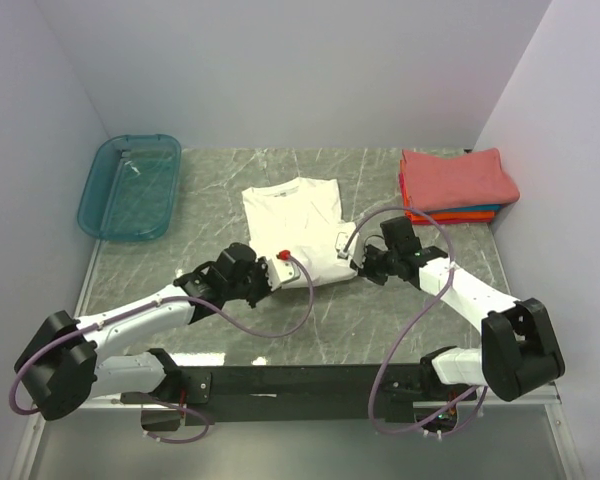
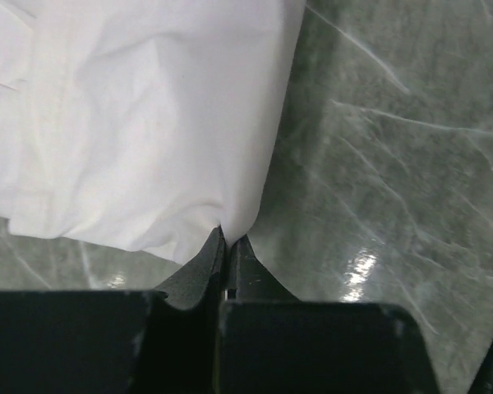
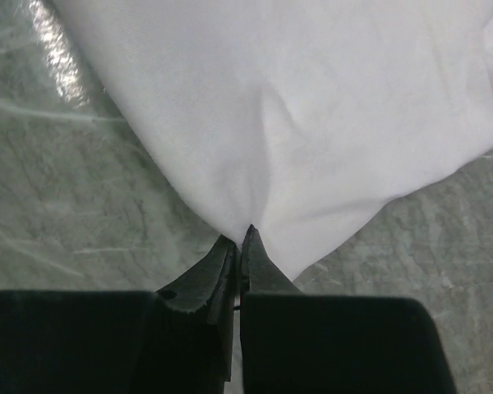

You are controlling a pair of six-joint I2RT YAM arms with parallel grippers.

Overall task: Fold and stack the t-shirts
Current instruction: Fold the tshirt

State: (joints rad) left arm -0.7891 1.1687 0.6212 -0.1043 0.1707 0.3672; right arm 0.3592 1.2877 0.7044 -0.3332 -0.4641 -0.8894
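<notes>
The white tee (image 1: 292, 215) lies near the centre of the table (image 1: 380, 330), its near end held up, with its collar toward the far wall (image 1: 280, 70). Its sides appear already turned in, giving a narrow panel, and a small patch of red shows on the left gripper. The left gripper (image 2: 228, 246) is pressed together on the near left corner of the cloth, and the right gripper (image 3: 243, 240) is pinching the near right corner. Both wrist views show white fabric drawn into the fingertips. Judged from this, the lengthwise fold is complete. The crosswise fold is not yet done, and neither is the transfer onto the stack (image 1: 458, 180). That stack sits at the far right corner, coral-red on top with orange and blue edges beneath, and looks finished. Bare table lies beyond the collar, so the hem has room to travel forward. A bare strip separates the tee's right edge from the stack, which is near the right wall (image 1: 550, 120), so side clearance there is limited. The teal bin (image 1: 130, 190) stands well apart at far left.
</notes>
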